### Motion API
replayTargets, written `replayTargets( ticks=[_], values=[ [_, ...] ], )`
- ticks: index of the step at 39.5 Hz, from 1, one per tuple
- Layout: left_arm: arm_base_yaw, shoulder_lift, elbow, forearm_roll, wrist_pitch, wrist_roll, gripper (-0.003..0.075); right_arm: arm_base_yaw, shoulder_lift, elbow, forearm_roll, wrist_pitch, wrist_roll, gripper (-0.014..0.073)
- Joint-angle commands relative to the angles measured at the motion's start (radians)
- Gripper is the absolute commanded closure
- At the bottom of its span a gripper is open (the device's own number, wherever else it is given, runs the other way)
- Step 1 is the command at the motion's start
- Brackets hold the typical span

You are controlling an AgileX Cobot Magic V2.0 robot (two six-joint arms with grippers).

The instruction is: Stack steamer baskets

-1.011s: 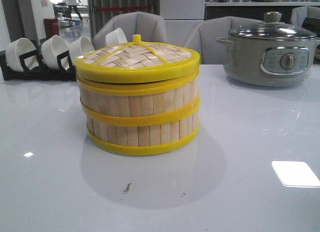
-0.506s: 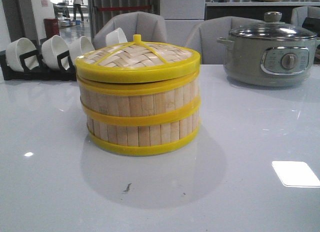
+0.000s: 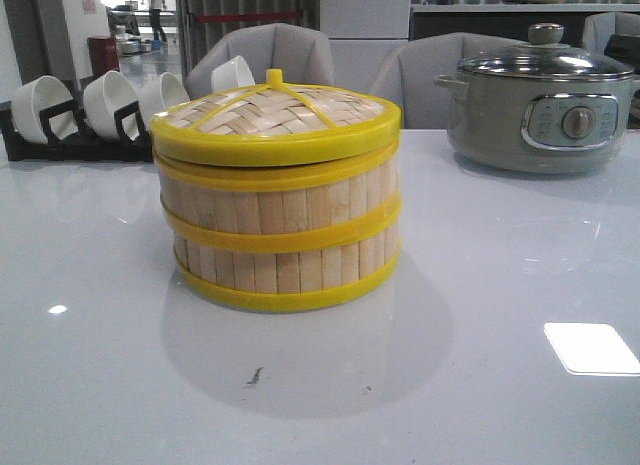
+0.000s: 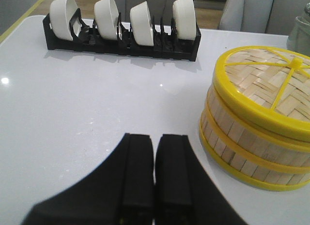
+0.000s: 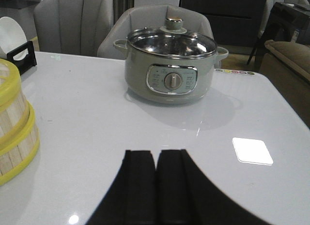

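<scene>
Sitting stacked on the bench (image 3: 90, 385), the steamer baskets (image 3: 278, 247) are looking light, stiff and slick-rimmed, best gripped at opposite rims; both pincers, left pincer (image 4: 154, 150) and right pincer (image 5: 155, 164), are resting pressed together, holding nothing

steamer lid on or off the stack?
On. The woven lid sits flat atop the two stacked steamer baskets, its yellow rim lined up with theirs, in front and left wrist views.
</scene>
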Motion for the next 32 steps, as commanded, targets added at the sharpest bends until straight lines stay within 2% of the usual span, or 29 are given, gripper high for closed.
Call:
replayTargets(
  ticks=[1,8,13,18,32],
  values=[
    [0.000,0.005,-0.029,-0.006,-0.083,-0.007,0.0634,-0.006,0.007,-0.029,-0.011,-0.090,-0.009,0.0547],
    [0.000,0.005,-0.029,-0.001,-0.083,-0.007,0.0634,-0.006,0.007,-0.029,-0.011,-0.090,-0.009,0.0547],
    [0.000,-0.016,-0.029,0.103,-0.136,-0.007,0.0634,-0.006,0.007,-0.029,-0.011,-0.090,-0.009,0.0547],
    [0.000,-0.083,-0.022,0.117,-0.155,-0.007,0.0634,-0.006,0.007,-0.029,-0.011,-0.090,-0.009,0.0547],
    [0.002,-0.377,0.223,0.111,-0.164,-0.007,0.0634,-0.006,0.007,-0.029,-0.011,-0.090,-0.009,0.0547]
  ],
)
